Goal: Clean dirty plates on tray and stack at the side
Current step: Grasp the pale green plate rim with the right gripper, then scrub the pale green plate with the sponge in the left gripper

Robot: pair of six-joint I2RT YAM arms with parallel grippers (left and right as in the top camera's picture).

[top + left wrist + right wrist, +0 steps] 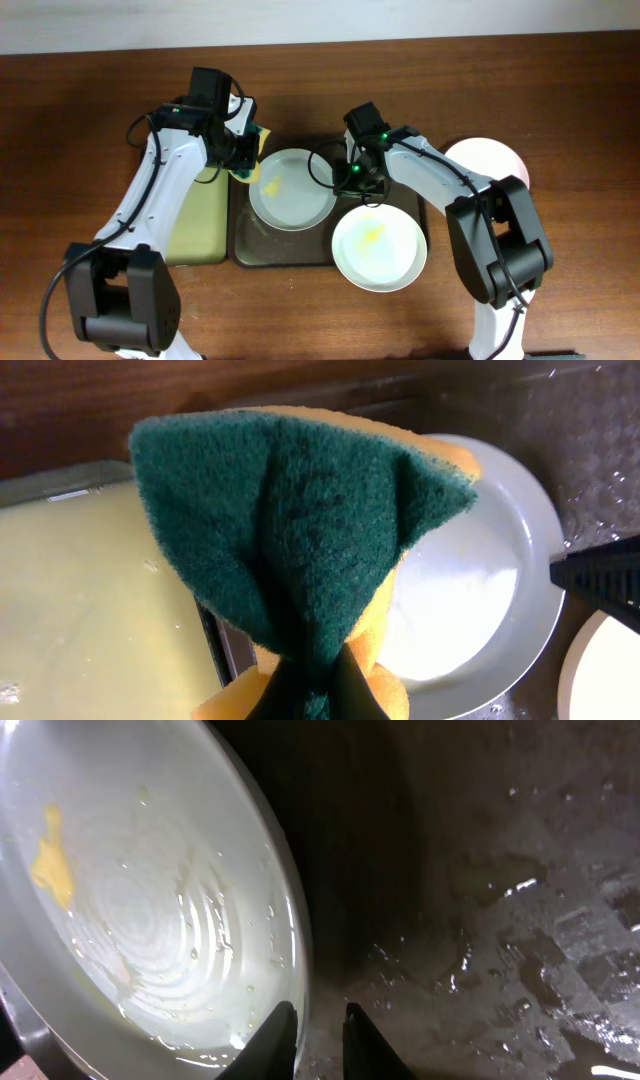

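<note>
A pale grey-blue plate [292,188] with a small yellow smear lies on the dark tray [280,255]. My left gripper [243,158] is shut on a green and yellow sponge [300,530] at the plate's left rim [480,600]. My right gripper [352,180] straddles the plate's right rim [150,900] with its fingers [315,1030] nearly together. A white plate [379,248] with a yellow smear lies on the tray's right front corner. A third, whitish plate [490,160] lies on the table to the right.
A smaller black tray with yellow lining [195,215] stands left of the dark tray and also shows in the left wrist view [80,590]. The dark tray's wet, smudged floor [480,870] lies beside the right gripper. The wooden table [80,120] surrounds everything.
</note>
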